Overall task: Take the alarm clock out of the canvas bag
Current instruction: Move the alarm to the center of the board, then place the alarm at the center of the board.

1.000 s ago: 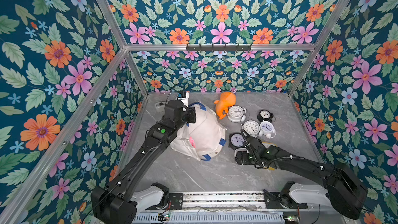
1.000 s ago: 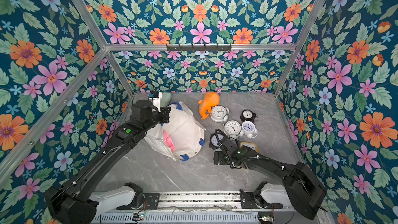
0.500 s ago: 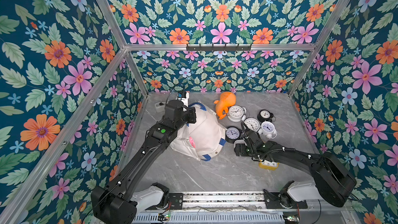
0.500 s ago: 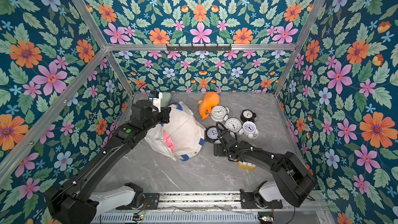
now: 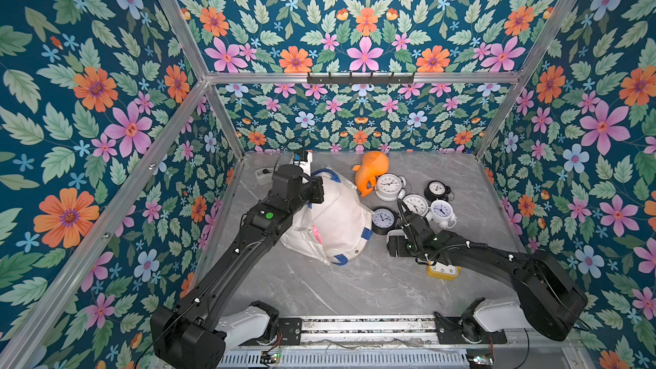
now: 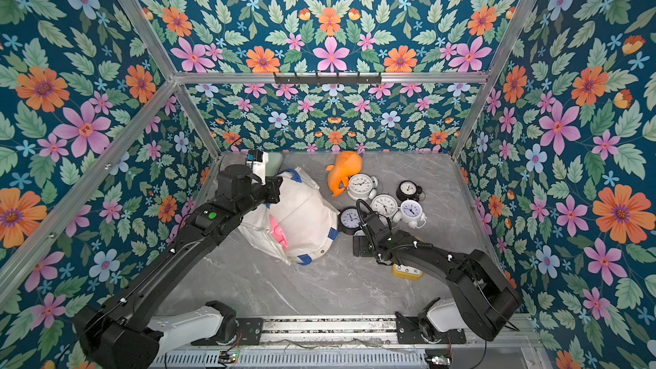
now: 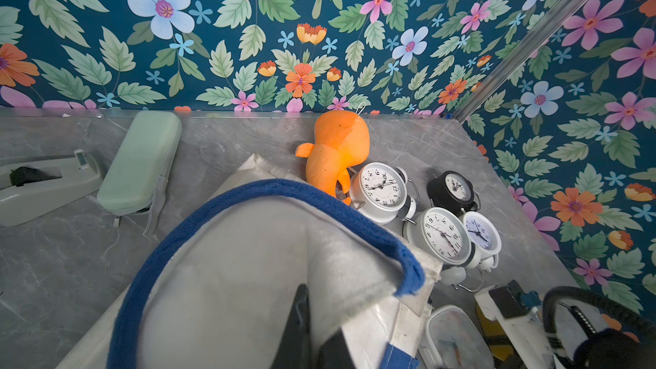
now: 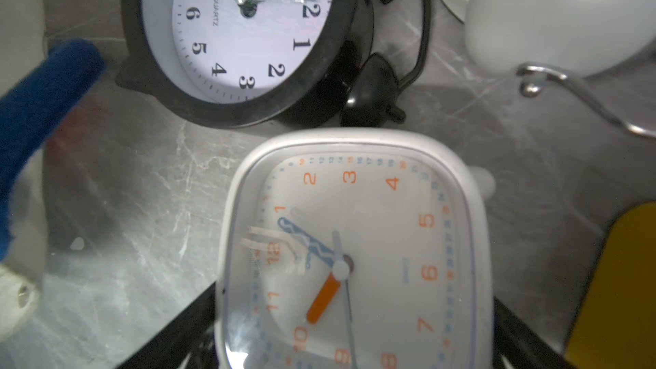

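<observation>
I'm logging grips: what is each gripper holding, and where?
The left gripper pinches the canvas bag by cloth near its blue handle. The right gripper straddles the white square alarm clock, jaws wide at its sides; whether it clamps cannot be told.

Off-white canvas bag [image 5: 340, 214], blue handles [image 7: 284, 189]; white clock [image 8: 355, 243].

The square white clock [image 8: 351, 260] between the right jaws is cut off at the edge; the canvas bag [image 8: 42, 101] beside them blurs.

Bright even light, soft shadows, right wrist view blurry, canvas bag [image 8: 39, 108] defocused
</observation>
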